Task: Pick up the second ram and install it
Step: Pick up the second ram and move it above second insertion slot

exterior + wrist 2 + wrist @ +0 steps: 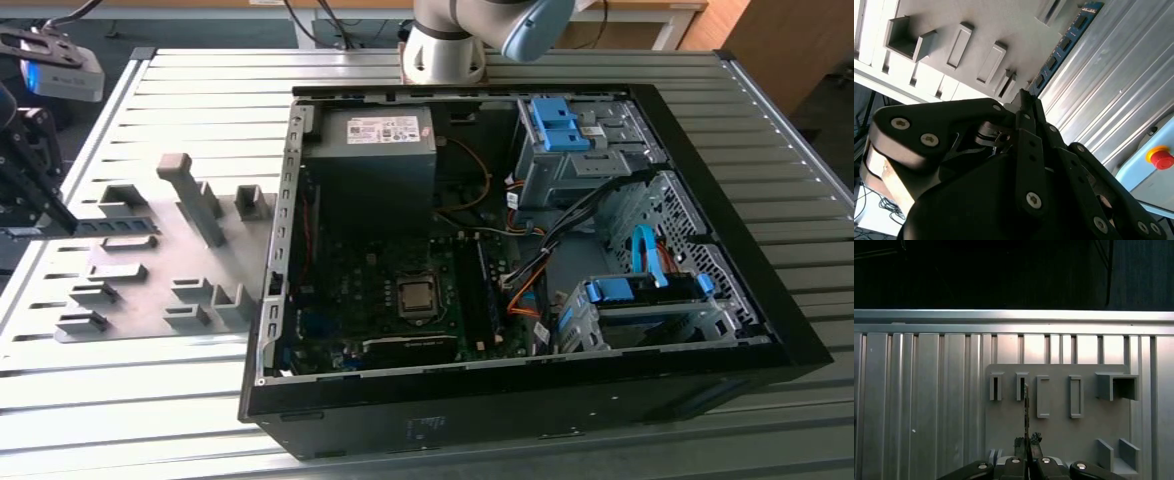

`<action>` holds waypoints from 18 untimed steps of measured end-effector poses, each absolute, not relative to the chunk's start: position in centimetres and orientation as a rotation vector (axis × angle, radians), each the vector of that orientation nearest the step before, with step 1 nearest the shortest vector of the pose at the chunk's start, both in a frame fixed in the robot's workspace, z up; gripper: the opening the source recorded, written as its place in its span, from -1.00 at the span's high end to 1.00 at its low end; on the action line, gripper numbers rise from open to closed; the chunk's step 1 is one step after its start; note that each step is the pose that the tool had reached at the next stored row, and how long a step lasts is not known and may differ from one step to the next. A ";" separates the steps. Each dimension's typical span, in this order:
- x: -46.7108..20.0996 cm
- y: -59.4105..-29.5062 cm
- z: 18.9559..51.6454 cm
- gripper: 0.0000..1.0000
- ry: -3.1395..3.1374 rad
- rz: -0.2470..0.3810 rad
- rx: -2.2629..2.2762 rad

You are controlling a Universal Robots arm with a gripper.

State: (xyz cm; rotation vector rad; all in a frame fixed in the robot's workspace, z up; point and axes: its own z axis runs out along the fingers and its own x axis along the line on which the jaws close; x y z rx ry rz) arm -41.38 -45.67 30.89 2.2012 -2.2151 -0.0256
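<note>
Black and built of flat linkage bars joined by round silver-headed bolts, the gripper [1024,100] is seen with its two fingers pressed together on one end of the second ram [1064,47]. This is a single long, thin, flat stick of blue-green circuit board on which a row of small dark rectangular chips is carried. In the second wrist view the stick is shown reaching away from the fingertips along the edge of one matte grey holder plate [979,30], beside the ribbed, shiny metal table [1114,75]; whether stick and plate touch cannot be told. One round red button [1161,159] on a yellow collar is also caught there. In the first wrist view the second ram is met edge-on as one thin dark line, and on the plate are counted two narrow slotted blocks [996,387], two hollow rectangular frames [1043,396], one open-sided box [1116,386] and two low blocks [1106,452]. In the exterior view one black computer case [534,430] is laid open on the table, well apart from the gripper toward the exterior view's right. Within it are found one boxy grey power supply [374,160], one dark green motherboard [347,290] with one square metallic processor [418,297], and two chunky bright blue drive latches [561,125].
</note>
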 end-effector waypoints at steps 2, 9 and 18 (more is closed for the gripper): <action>-41.4 -45.7 31.2 0.72 -2.215 -0.026 2.201; -41.4 -45.7 32.1 0.72 -2.215 -0.026 2.201; -41.4 -45.7 33.4 0.72 -2.215 -0.026 2.201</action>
